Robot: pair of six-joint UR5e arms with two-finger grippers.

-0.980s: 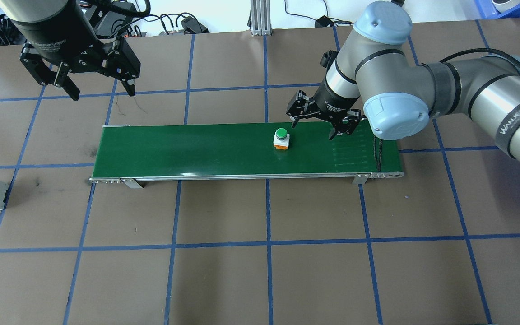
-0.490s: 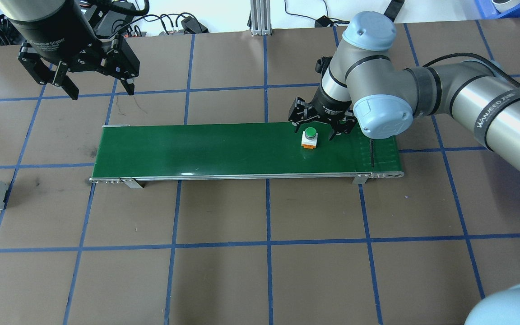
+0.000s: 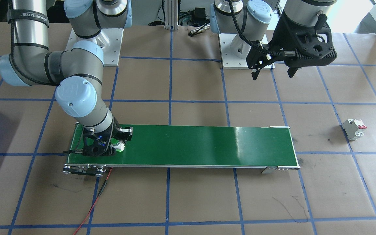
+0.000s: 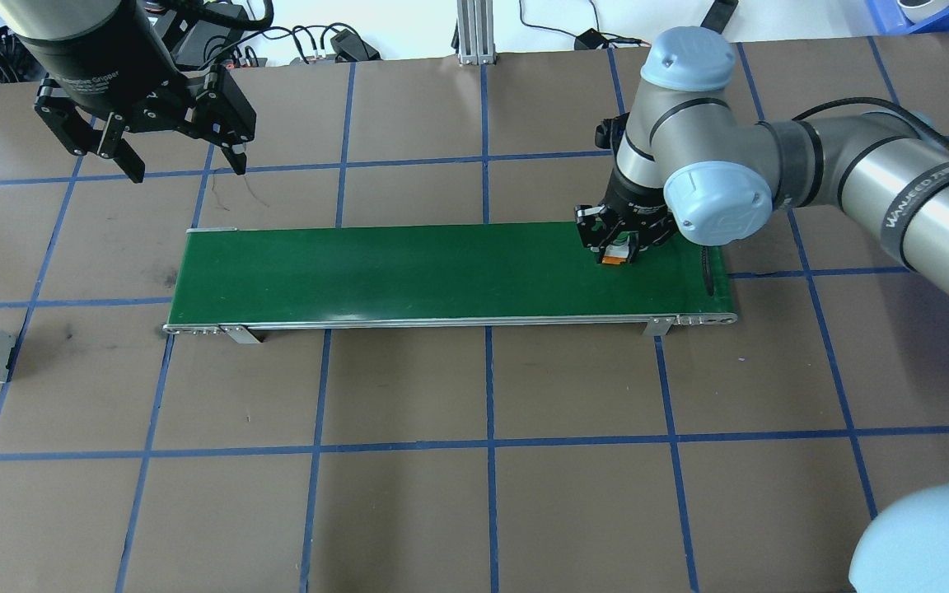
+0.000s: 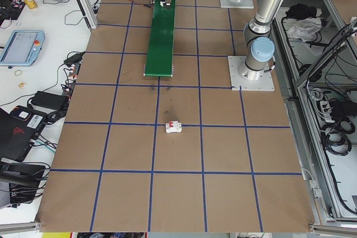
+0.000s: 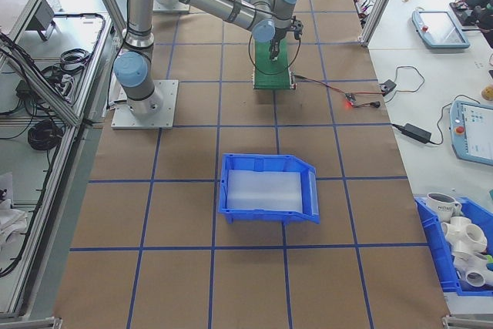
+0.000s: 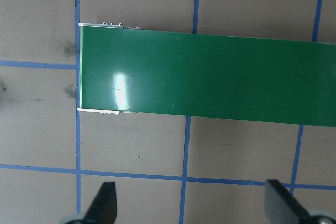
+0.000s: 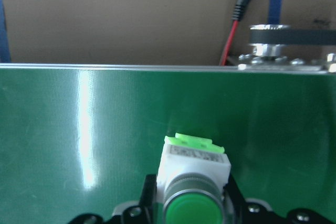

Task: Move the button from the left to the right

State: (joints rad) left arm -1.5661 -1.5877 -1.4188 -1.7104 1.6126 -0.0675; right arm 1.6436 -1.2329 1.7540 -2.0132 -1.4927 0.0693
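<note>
Brown paper ruled with blue tape covers the table (image 3: 194, 202). In the front-facing view the green conveyor belt (image 3: 207, 145) runs across the middle, and the right gripper (image 3: 104, 145) sits low on its left end, with a sliver of the button (image 3: 118, 147) showing white and lime beside the fingers. The left gripper (image 3: 274, 67) hangs at the upper right, jaws spread and empty. A white circuit breaker (image 3: 354, 128) lies on the paper far right.

From the overhead camera, the right gripper (image 4: 621, 239) is down over the button (image 4: 616, 255) near the belt's right end, only the button's base peeking out below the fingers. The left gripper (image 4: 182, 156) hovers at the upper left, parted.

The left side view shows the belt with a gripper over it at the top, and the breaker (image 5: 174, 127) alone near centre. The right side view shows a blue bin (image 6: 266, 194) in the middle of the frame, likely the drop point.

The left wrist camera looks down on bare belt (image 7: 210, 72), fingertips (image 7: 105, 203) wide apart.

The right wrist camera shows the button (image 8: 191, 182) upright between the fingers (image 8: 148, 195), which sit close against its body; whether they press it firmly cannot be told.

Judged from this, the button has reached the right end and is being grasped; lifting and placing remain.
</note>
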